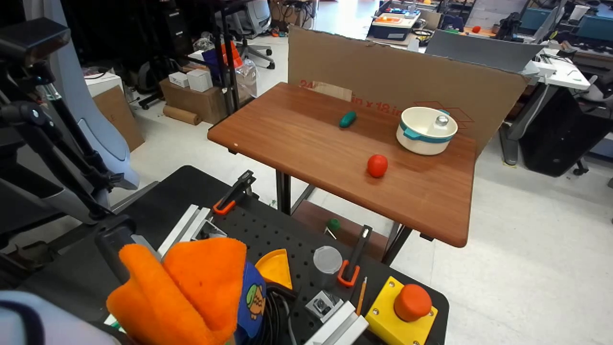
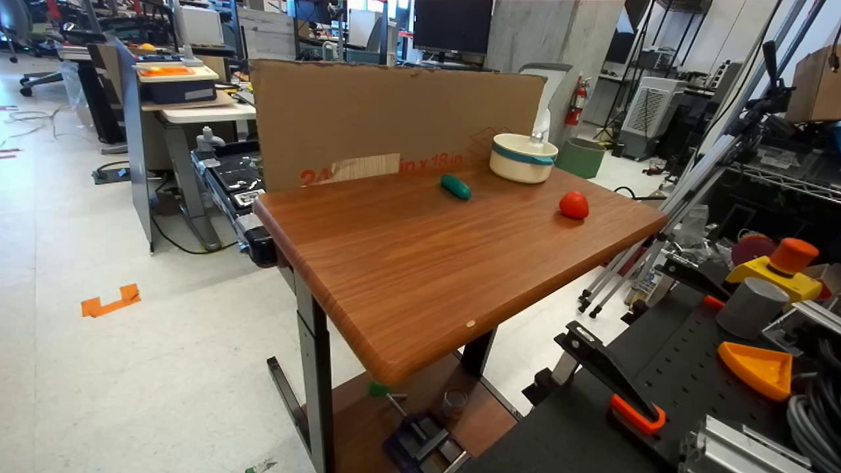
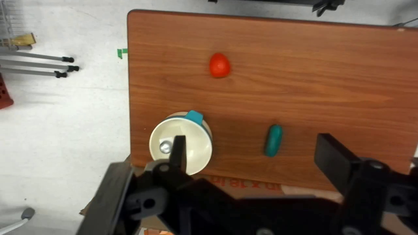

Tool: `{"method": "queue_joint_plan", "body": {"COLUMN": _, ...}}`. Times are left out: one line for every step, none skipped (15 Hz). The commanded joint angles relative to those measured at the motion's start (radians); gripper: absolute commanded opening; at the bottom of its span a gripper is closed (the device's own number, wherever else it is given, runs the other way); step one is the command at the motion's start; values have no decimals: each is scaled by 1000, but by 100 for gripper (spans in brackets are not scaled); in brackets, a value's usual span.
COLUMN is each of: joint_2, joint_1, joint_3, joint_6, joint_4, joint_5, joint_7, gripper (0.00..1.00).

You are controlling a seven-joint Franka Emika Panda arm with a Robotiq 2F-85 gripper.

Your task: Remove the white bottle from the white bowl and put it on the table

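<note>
White bottle [image 3: 166, 146], in bowl [image 3: 198, 147]; below, outside pincer [image 3: 251, 143]

Bottle [image 1: 440, 125] in bowl [image 1: 422, 145] on tbl [image 1: 330, 146], nr cardbd panel [image 1: 402, 72].

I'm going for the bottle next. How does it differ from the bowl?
Size: the bottle is small, while the bowl is far wider.
Look: the bottle has a shiny silvery cap, whereas the bowl has a teal band.
Place: the bottle is inside the bowl, and the bowl rests on the table.
Shared: both look pale.
</note>
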Motion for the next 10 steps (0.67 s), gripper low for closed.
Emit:
{"method": "queue_joint_plan", "body": {"joint_2": 234, "joint_1": -35, "joint_3": -22, "joint_6": 31, "joint_4": 234, "joint_5": -49, "joint_7": 7, "gripper": 100}}
{"method": "queue_joint_plan", "body": {"joint_2": 290, "joint_1": -44, "joint_3": -27, "joint_6": 43, "joint_4": 285, "joint_5": -47, "joint_7": 0, "gripper": 100}}
{"method": "queue_joint_plan", "body": {"joint_2": 344, "joint_1": -50, "joint_3": -32, "joint_6": 58, "joint_4": 330, "joint_5": -46, "joint_7": -1, "gripper": 100}}
{"method": "queue_joint_plan", "body": {"joint_2": 399, "joint_1": -55, "joint_3": -34, "joint_6": 75, "joint_4": 374, "joint_5": -38, "joint_7": -3, "gripper": 100}}
{"method": "queue_joint_plan", "body": {"joint_2": 459, "joint_1": -63, "joint_3": -32, "joint_6": 70, "joint_4": 422, "joint_5": -17, "joint_7": -11, "gripper": 100}}
{"method": "queue_joint_plan", "body": {"joint_2": 514, "joint_1": -68, "joint_3": -31, "joint_6": 52, "joint_4": 471, "joint_5": -3, "joint_7": -11, "gripper": 100}}
{"method": "queue_joint_plan", "body": {"joint_2": 567, "joint_1": -78, "joint_3": -26, "joint_6": 42, "joint_4": 515, "joint_5": 25, "joint_7": -11, "gripper": 100}}
{"method": "queue_joint_plan", "body": {"joint_2": 618, "joint_1": -87, "joint_3": -22, "joint_6": 31, "joint_4": 556, "joint_5": 45, "joint_7": -21, "gripper": 100}}
{"method": "queue_joint_plan", "body": {"joint_2": 666, "joint_1": -95, "joint_3": -18, "joint_6": 24, "joint_4": 593, "joint_5": 71, "joint_7": -15, "gripper": 100}}
{"method": "queue_joint_plan", "body": {"joint_2": 710, "joint_1": -106, "joint_3": -14, "joint_6": 16, "joint_4": 624, "joint_5": 99, "joint_7": -18, "gripper": 100}}
